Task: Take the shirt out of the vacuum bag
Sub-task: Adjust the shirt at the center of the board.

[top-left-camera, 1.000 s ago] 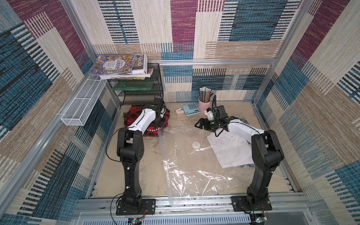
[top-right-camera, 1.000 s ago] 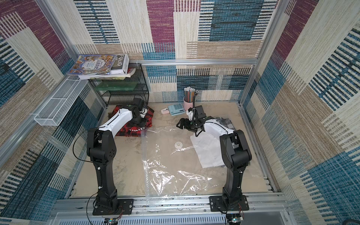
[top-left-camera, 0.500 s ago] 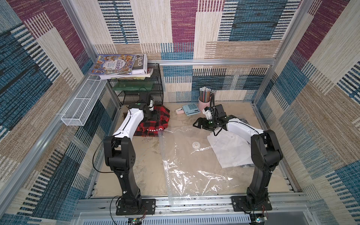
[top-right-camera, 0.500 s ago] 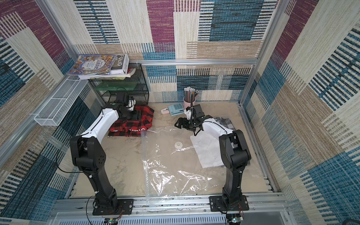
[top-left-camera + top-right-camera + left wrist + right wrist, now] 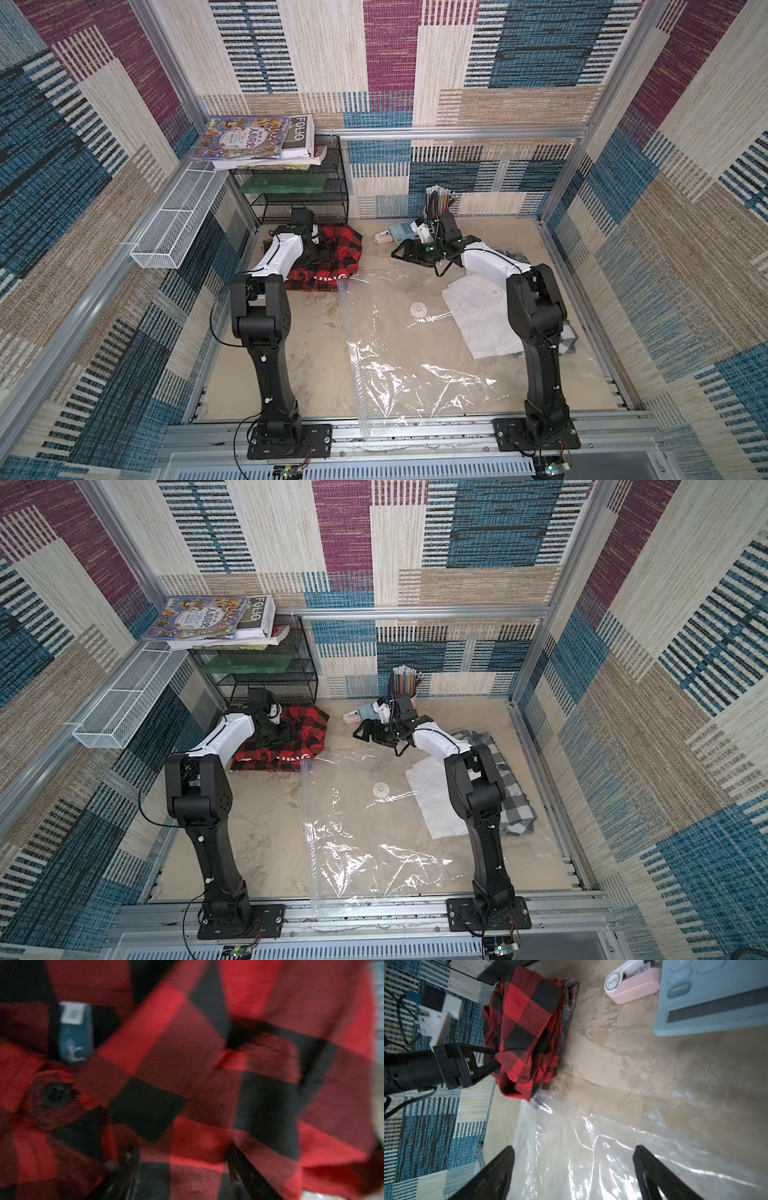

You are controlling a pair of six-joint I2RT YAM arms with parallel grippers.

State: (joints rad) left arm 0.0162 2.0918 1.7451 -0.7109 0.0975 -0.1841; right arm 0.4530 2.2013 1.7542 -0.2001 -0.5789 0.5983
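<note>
Red plaid shirt (image 5: 337, 255) lies bunched outside the flat vacuum bag (image 5: 399, 353), touching its far left corner. The bag's long axis runs front to back. Left gripper (image 5: 181, 1148) stands apart, tips in the cloth; right gripper (image 5: 573, 1149) is spread wide above the bag's far edge.

Blurred red-black plaid shirt (image 5: 187, 1053), close

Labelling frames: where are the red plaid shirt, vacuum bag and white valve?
red plaid shirt (image 5: 345, 252), a top view, uncovered cloth
vacuum bag (image 5: 399, 374), a top view, glossy near part
white valve (image 5: 417, 309), a top view, centre
</note>
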